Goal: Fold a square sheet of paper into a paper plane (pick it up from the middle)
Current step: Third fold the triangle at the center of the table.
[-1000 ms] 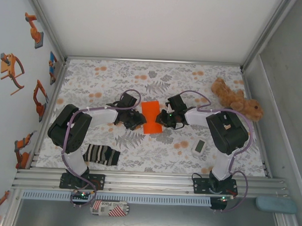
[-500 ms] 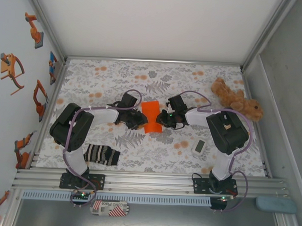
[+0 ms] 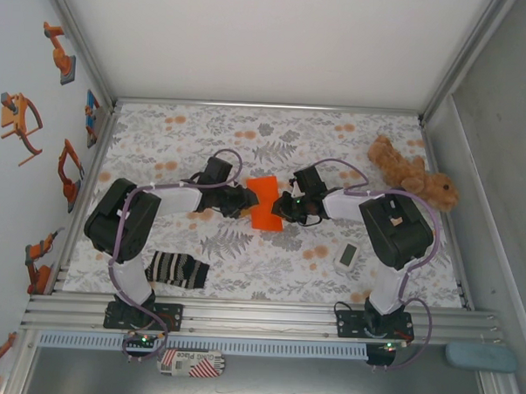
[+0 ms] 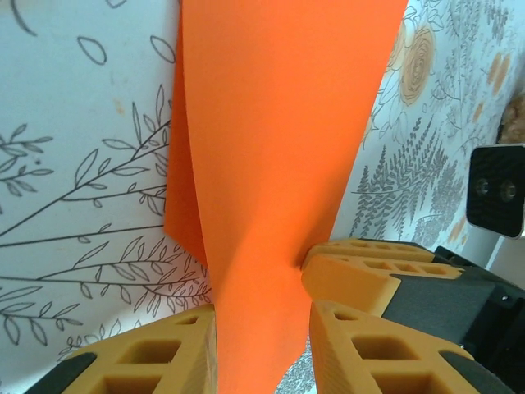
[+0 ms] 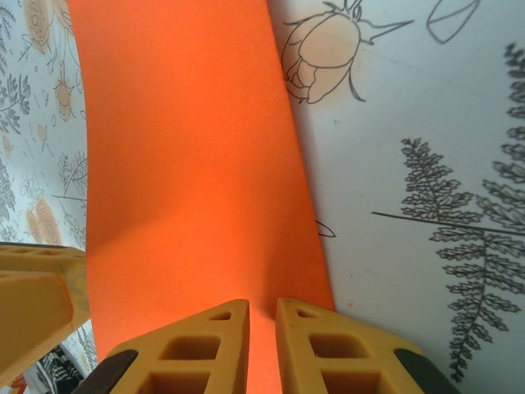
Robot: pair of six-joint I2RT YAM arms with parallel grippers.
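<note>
A bright orange sheet of thin paper (image 3: pixel 264 201) sits near the middle of the grey-and-orange floral table cover (image 3: pixel 248 135), directly between the two arms. The left gripper (image 3: pixel 239 201) meets its left edge and the right gripper (image 3: pixel 282 206) its right edge. In the right wrist view the right gripper's two yellow fingers (image 5: pixel 209 341) stand almost together. The sheet's near edge runs into the thin slit between them, so this pincer is clenched on the paper. From there the sheet curves away over the printed flowers, and a yellow finger of the other arm shows at the lower left. In the left wrist view the sheet passes down through the gap between the left gripper's yellow fingers (image 4: pixel 139 357), which stand partly apart. I cannot tell whether they press the paper or merely flank it. A second orange layer peeks out behind the sheet's left edge there. A black-and-white striped sock (image 3: pixel 177 269) lies at the near left, well apart from the paper. A small white rectangular device (image 3: pixel 348 256) lies at the near right. A brown plush toy (image 3: pixel 412 175) rests by the right wall.
</note>
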